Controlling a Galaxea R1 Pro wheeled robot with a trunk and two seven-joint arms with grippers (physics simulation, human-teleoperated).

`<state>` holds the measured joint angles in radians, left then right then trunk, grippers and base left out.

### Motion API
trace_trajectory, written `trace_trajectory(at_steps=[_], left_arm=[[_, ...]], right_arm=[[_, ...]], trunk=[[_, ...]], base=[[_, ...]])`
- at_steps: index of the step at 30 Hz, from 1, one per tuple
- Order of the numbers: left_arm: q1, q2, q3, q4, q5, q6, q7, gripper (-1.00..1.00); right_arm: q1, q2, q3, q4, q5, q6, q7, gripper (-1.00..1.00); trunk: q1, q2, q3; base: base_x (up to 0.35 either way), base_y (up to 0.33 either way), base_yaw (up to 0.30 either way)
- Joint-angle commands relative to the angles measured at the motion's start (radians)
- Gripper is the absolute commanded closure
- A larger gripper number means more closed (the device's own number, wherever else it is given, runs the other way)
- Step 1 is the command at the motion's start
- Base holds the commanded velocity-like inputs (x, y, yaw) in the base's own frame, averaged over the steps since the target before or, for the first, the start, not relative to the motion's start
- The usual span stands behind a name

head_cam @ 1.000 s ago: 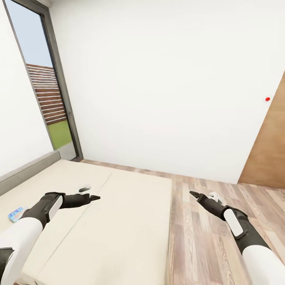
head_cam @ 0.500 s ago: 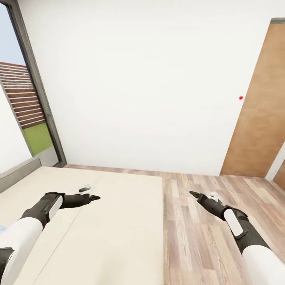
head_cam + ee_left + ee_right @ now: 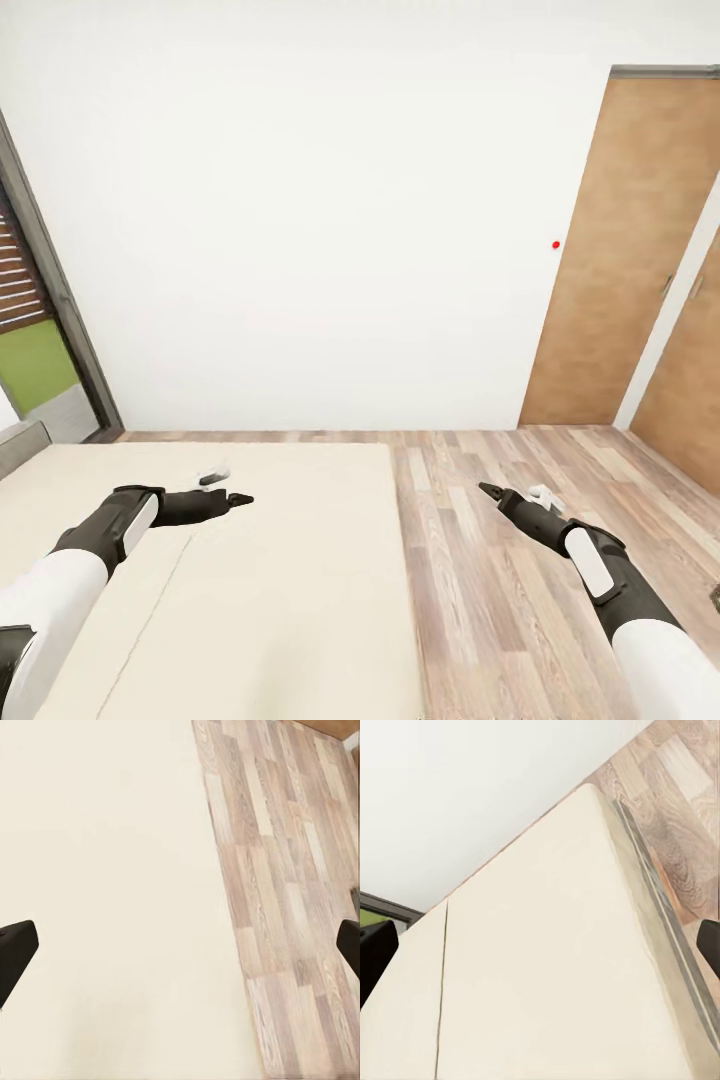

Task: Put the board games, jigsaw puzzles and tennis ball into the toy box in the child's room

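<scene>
We find no readable text, label, brand, number or sign. The bed (image 3: 280, 580), the white wall (image 3: 300, 250), the wooden doors (image 3: 620, 250) at the far right and the plank floor (image 3: 500, 560) all carry plain surfaces without any lettering.

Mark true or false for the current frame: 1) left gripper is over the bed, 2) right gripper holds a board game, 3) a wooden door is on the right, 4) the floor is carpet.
1) The left gripper is over the bed: true.
2) The right gripper holds a board game: false, it is open and empty, above the wood floor.
3) A wooden door stands at the right: true.
4) The floor is carpet: false, it is wood plank.
</scene>
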<state>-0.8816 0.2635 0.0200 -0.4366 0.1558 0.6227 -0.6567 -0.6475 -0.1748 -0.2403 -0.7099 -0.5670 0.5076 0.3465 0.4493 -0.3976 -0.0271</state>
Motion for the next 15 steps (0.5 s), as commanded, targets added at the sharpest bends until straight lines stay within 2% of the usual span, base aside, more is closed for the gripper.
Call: trace_trajectory(at_steps=[1,6,15], left_arm=[[0.000,0.000,0.002,-0.001,0.005,0.008,-0.001,-1.00],[0.000,0.000,0.002,-0.001,0.005,0.008,-0.001,-1.00],[0.000,0.000,0.002,-0.001,0.005,0.008,0.000,-1.00]], right_arm=[[-0.001,0.000,-0.004,0.000,-0.004,0.008,0.002,-1.00],[-0.001,0.000,-0.004,0.000,-0.004,0.008,0.002,-1.00],[-0.001,0.000,-0.004,0.000,-0.004,0.008,0.002,-1.00]], trunk=[[0.001,-0.002,-0.002],[0.001,-0.002,-0.002],[0.001,-0.002,-0.002]], base=[[0.000,0.284,-0.278],[0.000,0.207,-0.278],[-0.005,0.040,-0.278]])
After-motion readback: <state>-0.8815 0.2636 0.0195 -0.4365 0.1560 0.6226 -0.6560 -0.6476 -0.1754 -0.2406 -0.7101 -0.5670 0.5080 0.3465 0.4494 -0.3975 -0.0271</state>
